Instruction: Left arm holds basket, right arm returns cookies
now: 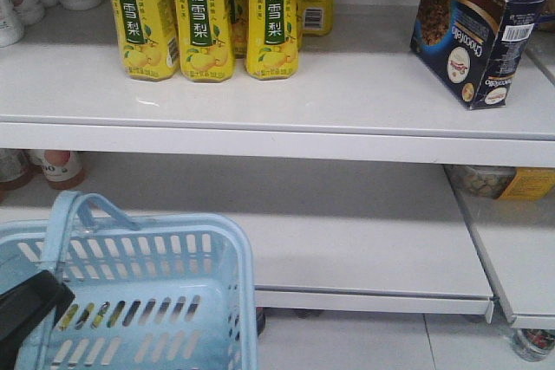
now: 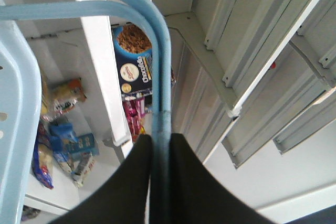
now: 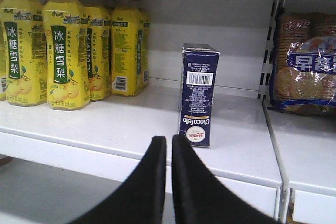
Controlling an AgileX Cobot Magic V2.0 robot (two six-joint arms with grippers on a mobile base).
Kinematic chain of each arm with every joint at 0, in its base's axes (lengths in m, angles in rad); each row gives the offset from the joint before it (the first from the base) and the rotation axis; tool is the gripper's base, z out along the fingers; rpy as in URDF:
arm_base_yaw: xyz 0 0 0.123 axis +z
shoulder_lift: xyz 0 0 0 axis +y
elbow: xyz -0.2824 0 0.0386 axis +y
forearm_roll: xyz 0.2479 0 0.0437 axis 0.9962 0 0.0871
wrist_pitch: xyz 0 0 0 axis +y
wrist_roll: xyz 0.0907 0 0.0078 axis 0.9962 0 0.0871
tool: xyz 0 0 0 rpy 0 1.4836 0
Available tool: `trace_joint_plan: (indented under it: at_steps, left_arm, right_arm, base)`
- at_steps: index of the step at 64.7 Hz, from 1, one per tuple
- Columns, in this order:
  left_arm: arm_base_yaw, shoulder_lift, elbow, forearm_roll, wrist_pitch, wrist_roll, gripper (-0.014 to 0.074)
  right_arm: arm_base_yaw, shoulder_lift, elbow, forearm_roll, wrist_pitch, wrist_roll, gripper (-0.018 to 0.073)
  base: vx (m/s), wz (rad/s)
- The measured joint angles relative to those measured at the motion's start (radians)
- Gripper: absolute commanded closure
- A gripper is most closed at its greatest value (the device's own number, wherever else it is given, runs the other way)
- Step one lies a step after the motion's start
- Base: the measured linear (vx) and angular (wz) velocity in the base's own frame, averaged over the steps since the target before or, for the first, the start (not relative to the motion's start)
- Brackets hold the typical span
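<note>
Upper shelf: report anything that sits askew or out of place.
The cookies stand alone at the right end of the upper shelf, turned at an angle to the shelf edge, while the yellow drink bottles line up squarely facing front. The box top looks slightly crumpled. Nothing is spilled.

Retail shop: white shelving (image 1: 286,101) stocked with rows of identical yellow drink bottles (image 1: 204,15), packaged biscuits (image 3: 304,66), and a shopping basket (image 1: 139,301).

Left claw (image 2: 160,182) is clamped on a thin blue bar; right claw (image 3: 169,182) is closed, holding nothing.
</note>
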Motion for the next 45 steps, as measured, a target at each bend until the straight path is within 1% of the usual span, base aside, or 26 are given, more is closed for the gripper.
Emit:
trace_joint_plan:
  at_steps: [10, 22, 35, 40, 45]
  left_arm:
    - [0.078, -0.064, 0.0, 0.037, 0.092, 0.078, 0.0599]
    - [0.166, -0.116, 0.0, 0.05, 0.199, 0.094, 0.0599]
    - [0.257, -0.157, 0.0, 0.055, 0.252, 0.106, 0.0599]
    - [0.292, -0.173, 0.0, 0.078, 0.27, 0.156, 0.0599]
    - [0.325, -0.188, 0.0, 0.111, 0.286, 0.242, 0.0599]
  right_arm:
    - [0.0, 0.0, 0.0, 0.0, 0.0, 0.0, 0.0565]
    - [0.0, 0.0, 0.0, 0.0, 0.0, 0.0, 0.0565]
    - [0.0, 0.0, 0.0, 0.0, 0.0, 0.0, 0.0565]
    - [0.0, 0.0, 0.0, 0.0, 0.0, 0.0, 0.0565]
    - [0.0, 0.0, 0.0, 0.0, 0.0, 0.0, 0.0565]
  base:
    - [0.0, 0.0]
    - [0.0, 0.0]
    - [0.0, 0.0]
    - [0.0, 0.0]
    - [0.0, 0.0]
